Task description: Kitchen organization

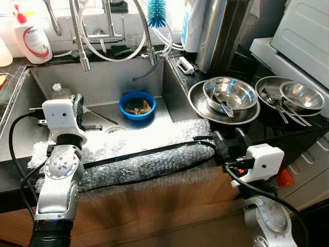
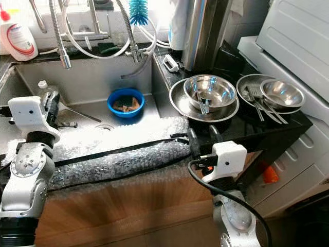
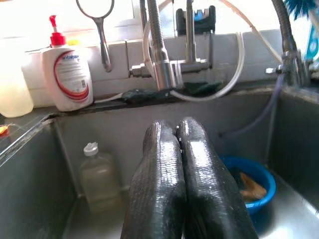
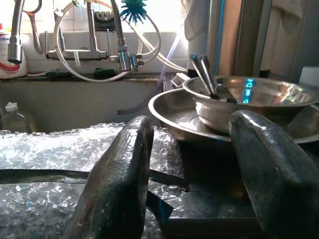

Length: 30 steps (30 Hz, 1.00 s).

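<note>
A steel bowl holding tongs sits nested in a wider steel plate, centre right of the head view on the dark counter beside the sink. A second bowl rests on another plate with cutlery at the far right. The right gripper hovers low at the counter's front edge, just short of the nested stack, its two fingers spread wide apart and holding nothing. The left gripper hangs over the sink at centre left, its fingers pressed together on a thin utensil; beyond it lie a blue bowl with scraps and a clear bottle.

The steel bowl looks light, rigid and slick, so the rim is probably the only sound grip: one finger inside the wall, one outside. The loose tongs may rattle or slide out if it tilts. The bubble wrap padding the sink's front edge is soft
</note>
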Tool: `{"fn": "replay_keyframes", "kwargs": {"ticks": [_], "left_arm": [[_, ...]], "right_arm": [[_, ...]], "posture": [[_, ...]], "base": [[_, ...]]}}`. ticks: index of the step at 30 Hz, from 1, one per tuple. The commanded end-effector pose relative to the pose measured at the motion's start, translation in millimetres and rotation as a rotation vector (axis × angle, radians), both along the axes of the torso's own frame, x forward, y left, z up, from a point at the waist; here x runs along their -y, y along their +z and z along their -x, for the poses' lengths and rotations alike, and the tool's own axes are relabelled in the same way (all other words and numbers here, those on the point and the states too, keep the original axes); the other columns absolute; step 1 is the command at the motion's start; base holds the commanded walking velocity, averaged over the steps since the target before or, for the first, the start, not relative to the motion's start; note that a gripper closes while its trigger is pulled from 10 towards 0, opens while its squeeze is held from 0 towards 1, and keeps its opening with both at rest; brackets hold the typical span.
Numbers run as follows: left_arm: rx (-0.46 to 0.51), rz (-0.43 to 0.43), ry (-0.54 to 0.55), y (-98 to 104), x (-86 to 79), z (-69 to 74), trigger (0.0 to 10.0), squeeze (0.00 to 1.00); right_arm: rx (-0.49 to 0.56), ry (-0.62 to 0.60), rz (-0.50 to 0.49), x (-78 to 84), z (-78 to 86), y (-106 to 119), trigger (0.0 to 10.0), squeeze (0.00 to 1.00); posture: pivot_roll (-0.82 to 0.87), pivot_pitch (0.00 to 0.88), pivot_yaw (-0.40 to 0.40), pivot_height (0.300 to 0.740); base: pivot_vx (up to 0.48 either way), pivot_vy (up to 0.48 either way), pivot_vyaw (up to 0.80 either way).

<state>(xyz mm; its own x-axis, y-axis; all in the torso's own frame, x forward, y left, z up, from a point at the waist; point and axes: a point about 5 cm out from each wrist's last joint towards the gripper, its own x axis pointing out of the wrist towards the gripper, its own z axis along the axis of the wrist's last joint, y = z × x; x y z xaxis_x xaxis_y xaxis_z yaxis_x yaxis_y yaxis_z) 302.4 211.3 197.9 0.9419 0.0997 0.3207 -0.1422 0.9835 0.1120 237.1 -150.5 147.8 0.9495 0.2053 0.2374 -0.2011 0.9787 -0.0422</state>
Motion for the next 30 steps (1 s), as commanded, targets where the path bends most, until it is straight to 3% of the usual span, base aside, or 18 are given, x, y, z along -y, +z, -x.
{"fn": "replay_keyframes", "kwargs": {"ticks": [1,9,10,11,22,26,29,30], "left_arm": [[-0.01,-0.057,0.005,-3.6,-2.6,1.1,10.0,0.0],[-0.072,-0.091,0.031,-12.1,-7.1,-3.4,10.0,0.0],[-0.074,-0.085,0.03,-12.4,-6.6,-3.4,10.0,0.06],[-0.075,-0.077,0.026,-12.9,-5.6,-3.5,10.0,1.0],[-0.09,-0.04,-0.003,-15.7,1.1,-4.6,10.0,1.0],[-0.075,-0.004,-0.003,-12.3,2.0,-5.7,10.0,1.0],[-0.01,0.03,0.0,-1.1,6.3,-4.9,10.0,1.0],[0.023,0.04,-0.008,4.6,8.0,-3.6,10.0,0.0]], "right_arm": [[-0.009,-0.007,0.008,1.1,0.9,-3.7,10.0,0.0],[-0.009,-0.006,0.003,-4.2,-3.8,-5.6,10.0,0.0],[-0.009,-0.006,0.003,-4.8,-4.2,-5.3,10.0,0.0],[-0.008,-0.005,0.001,-5.5,-4.4,-5.2,10.0,0.0],[-0.01,0.007,-0.009,-10.2,-8.4,-5.5,10.0,0.0],[-0.011,0.009,-0.011,-11.3,-9.2,-5.6,10.0,0.0],[-0.005,-0.006,-0.009,-9.8,-10.9,-4.2,10.0,0.0],[-0.003,-0.014,-0.01,-9.1,-11.6,-3.7,10.0,0.0]], "posture": [[0.05,0.038,0.0,0.74],[0.06,0.072,0.0,0.74],[0.06,0.076,0.002,0.74],[0.06,0.077,0.001,0.74],[0.06,0.097,0.002,0.74],[0.06,0.099,0.001,0.74],[0.06,0.099,-0.003,0.74],[0.05,0.098,-0.004,0.74]], "base": [[0.0,0.0,0.0],[0.0,0.0,0.0],[0.0,0.0,0.0],[0.0,0.0,0.0],[0.0,0.0,0.0],[0.0,0.0,0.0],[0.0,0.0,0.0],[0.0,0.0,0.0]]}}
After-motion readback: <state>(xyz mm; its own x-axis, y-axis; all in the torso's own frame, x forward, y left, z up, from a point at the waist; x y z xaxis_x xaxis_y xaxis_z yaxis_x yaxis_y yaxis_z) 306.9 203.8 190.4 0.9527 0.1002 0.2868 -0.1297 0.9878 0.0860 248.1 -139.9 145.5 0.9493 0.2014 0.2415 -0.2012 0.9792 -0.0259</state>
